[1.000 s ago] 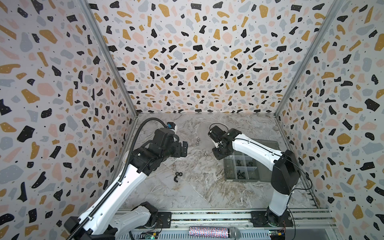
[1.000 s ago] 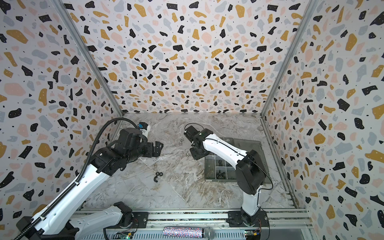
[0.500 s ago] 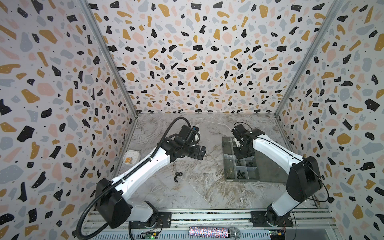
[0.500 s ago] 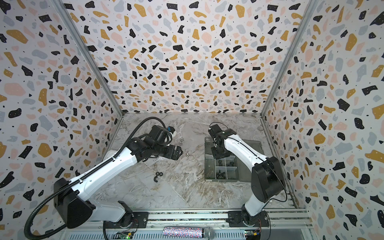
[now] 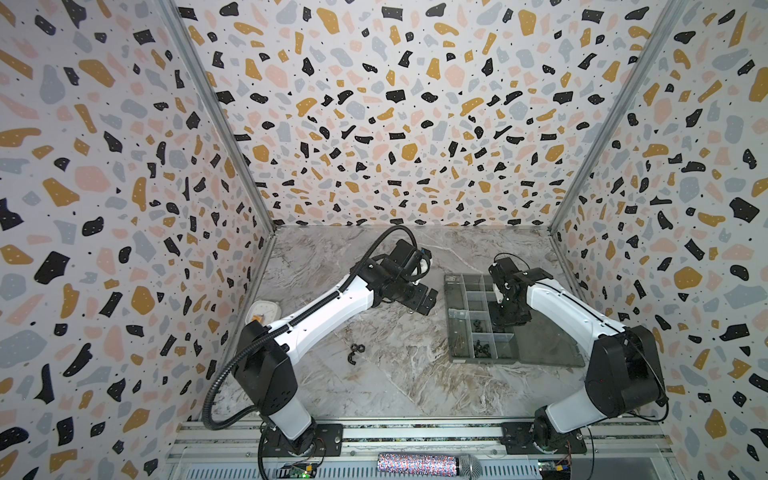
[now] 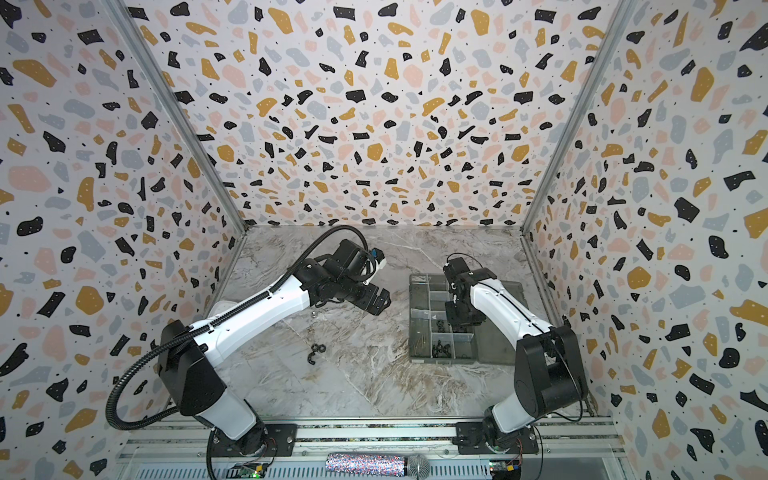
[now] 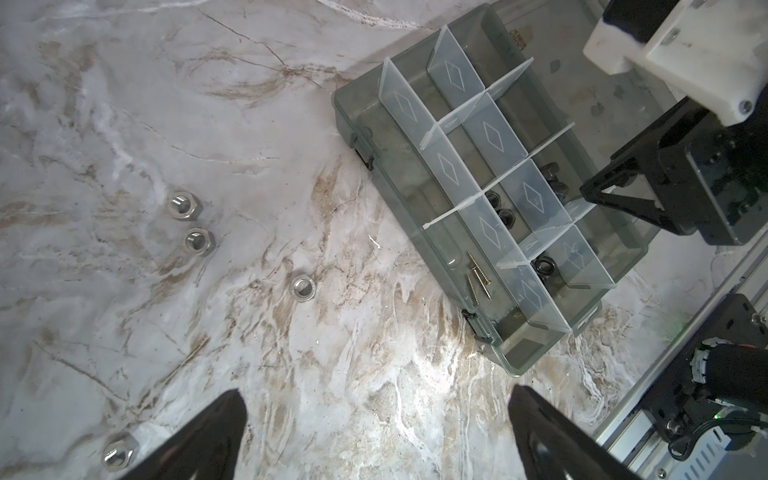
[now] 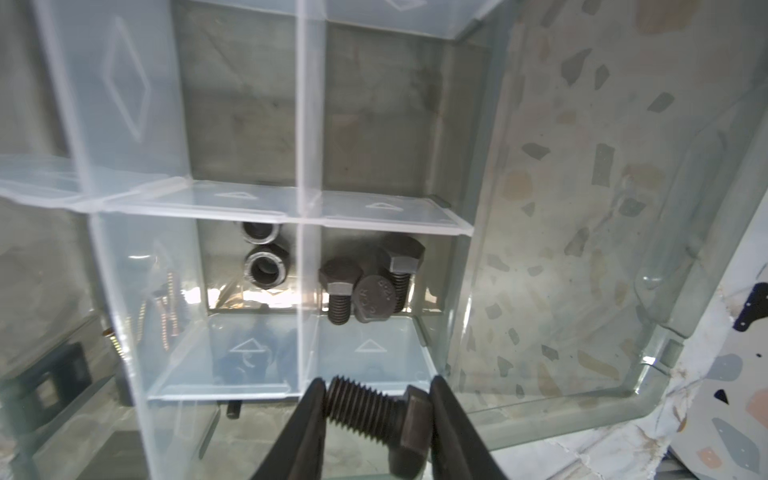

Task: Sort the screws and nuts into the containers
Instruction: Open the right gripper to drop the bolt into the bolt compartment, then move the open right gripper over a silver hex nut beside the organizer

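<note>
Marble-look tabletop (image 5: 395, 386), terrazzo-print walls (image 5: 395, 104) around. Lower centre of its wrist view, the right gripper (image 8: 377, 397) pinches a black bolt (image 8: 361, 409) above the grey box (image 7: 399, 178); the left gripper (image 7: 376, 392) spreads wide, empty.

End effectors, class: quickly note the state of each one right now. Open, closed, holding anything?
Left end effector: open, holding nothing.
Right end effector: closed on a black bolt.

Frame edge crops both fingers of my left gripper (image 7: 376, 392); in both top views my right gripper (image 5: 509, 318) hides its bolt (image 8: 365, 409), head tucked behind one finger.
</note>
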{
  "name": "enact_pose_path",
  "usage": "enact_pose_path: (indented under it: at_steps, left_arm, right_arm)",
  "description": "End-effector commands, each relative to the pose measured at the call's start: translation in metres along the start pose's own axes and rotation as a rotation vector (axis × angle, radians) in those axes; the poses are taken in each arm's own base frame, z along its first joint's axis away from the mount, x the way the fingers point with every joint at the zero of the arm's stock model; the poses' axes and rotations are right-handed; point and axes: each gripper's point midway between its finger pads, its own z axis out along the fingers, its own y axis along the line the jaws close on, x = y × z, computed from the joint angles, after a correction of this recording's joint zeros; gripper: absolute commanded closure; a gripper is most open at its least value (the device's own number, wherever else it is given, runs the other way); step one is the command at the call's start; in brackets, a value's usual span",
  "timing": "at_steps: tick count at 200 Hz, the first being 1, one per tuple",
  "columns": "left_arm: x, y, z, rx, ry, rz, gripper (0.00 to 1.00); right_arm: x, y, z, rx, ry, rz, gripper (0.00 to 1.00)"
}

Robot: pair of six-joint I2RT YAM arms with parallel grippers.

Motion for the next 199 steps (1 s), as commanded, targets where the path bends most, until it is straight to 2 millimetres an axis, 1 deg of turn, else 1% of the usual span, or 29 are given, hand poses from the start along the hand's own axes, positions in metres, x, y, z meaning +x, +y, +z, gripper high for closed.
enact_pose_path:
  at_steps: [1,29,92,105,120,133,151,164,177,199]
  left_arm:
    - [-0.007,-0.007,-0.005,0.018,-0.005,0.047,0.00]
    - [-0.010,-0.005,-0.004,0.006,-0.005,0.056,0.00]
    - [-0.010,0.000,-0.002,-0.025,0.003,0.055,0.00]
    - [-0.008,0.002,-0.001,-0.033,0.007,0.053,0.00]
    - [-0.005,0.006,0.002,-0.047,0.014,0.043,0.00]
    - [-0.004,0.009,0.003,-0.055,0.018,0.036,0.00]
    - [-0.005,0.014,0.001,-0.060,0.011,0.016,0.00]
    - [-0.009,0.018,-0.003,-0.047,-0.012,-0.011,0.00]
    - [-0.013,0.025,-0.008,-0.042,-0.041,-0.043,0.00]
    - [-0.015,0.041,-0.016,-0.057,-0.085,-0.107,0.00]
  right_arm:
    - [-0.005,-0.005,-0.005,-0.013,-0.036,0.026,0.75]
    - [-0.008,-0.008,0.001,-0.018,-0.028,0.034,0.74]
    - [-0.011,0.001,0.013,-0.053,0.000,0.017,0.71]
    - [-0.011,0.002,0.015,-0.056,0.006,0.013,0.67]
    - [-0.012,0.002,0.016,-0.055,0.009,0.007,0.56]
    - [-0.015,0.002,0.014,-0.057,-0.002,0.004,0.49]
    - [-0.019,0.001,0.007,-0.056,-0.019,0.002,0.45]
    - [-0.023,0.000,0.003,-0.046,-0.029,0.005,0.40]
    - [-0.027,-0.002,-0.003,-0.035,-0.044,0.007,0.39]
    - [-0.045,0.003,-0.025,-0.061,-0.114,0.006,0.39]
